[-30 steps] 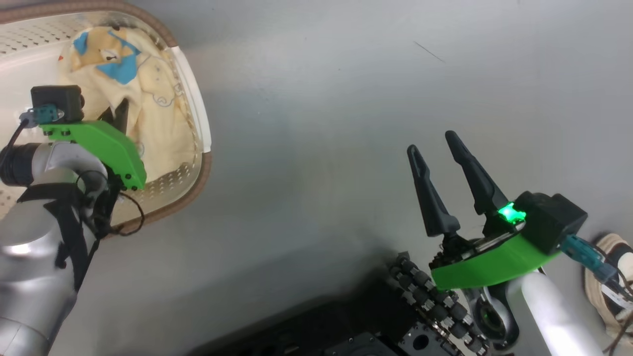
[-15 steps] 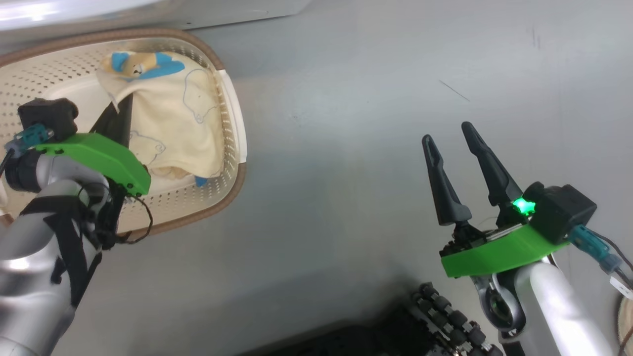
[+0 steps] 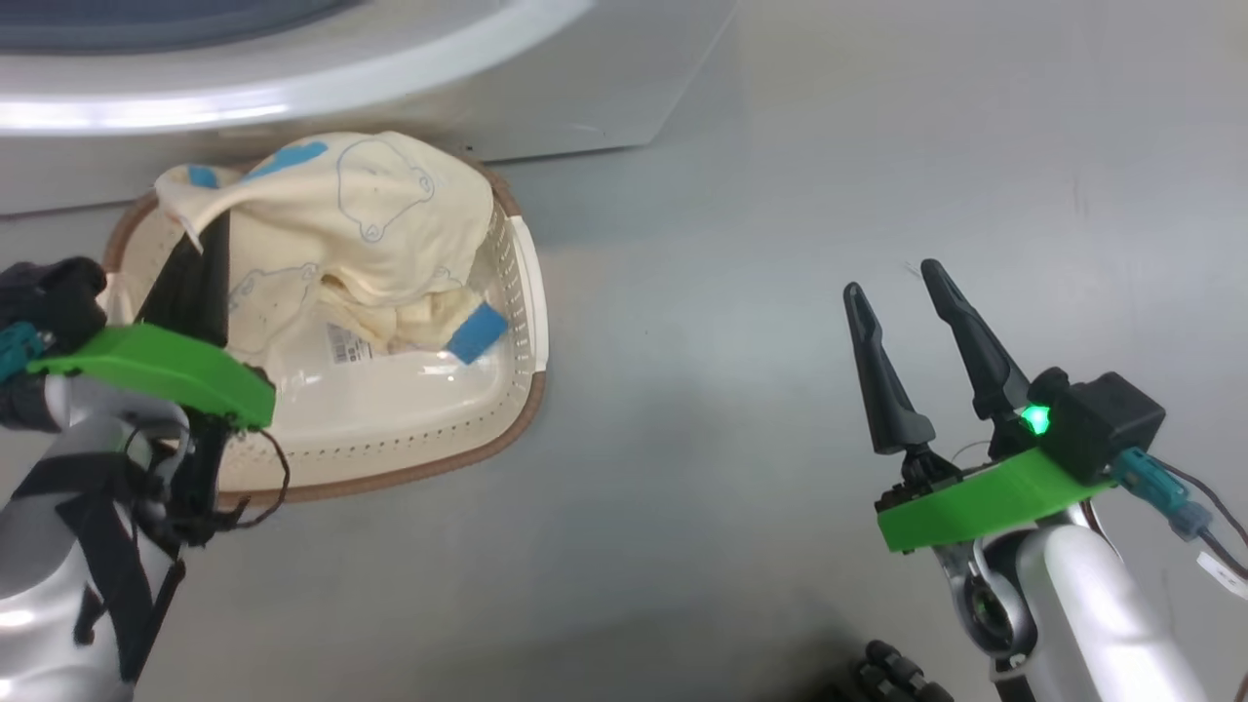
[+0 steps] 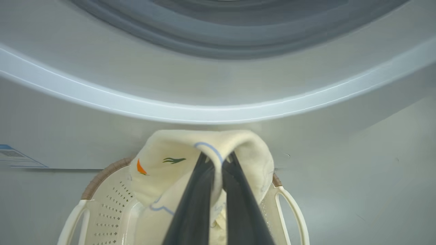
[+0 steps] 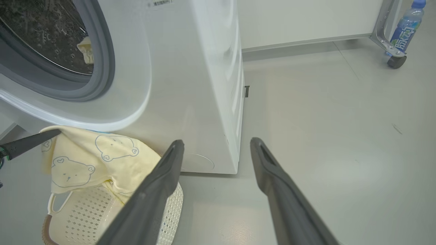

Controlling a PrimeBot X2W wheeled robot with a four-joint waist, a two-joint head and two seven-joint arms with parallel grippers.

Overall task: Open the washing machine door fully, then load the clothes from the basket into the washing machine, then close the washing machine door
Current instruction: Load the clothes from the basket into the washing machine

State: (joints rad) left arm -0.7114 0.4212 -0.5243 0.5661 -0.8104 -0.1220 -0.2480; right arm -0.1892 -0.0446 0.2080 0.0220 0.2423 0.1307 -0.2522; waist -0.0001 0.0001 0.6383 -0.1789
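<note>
My left gripper is shut on a pale yellow bear-print garment of the clothes and holds it up over the basket, with its lower folds still draped inside. In the left wrist view the gripper pinches the cloth just below the washing machine's round opening. The drum opening stands uncovered, with a pale garment inside it. The washing machine door is out of view. My right gripper hangs open over bare floor to the right, holding nothing.
The cream basket sits on the grey floor against the machine's front. Far off by the wall, a plastic bottle stands next to a caster wheel. My dark base shows at the head view's bottom edge.
The head camera has tilted up, bringing the machine's front into view. My left gripper has lifted the garment up out of the basket. The right gripper stays open.
</note>
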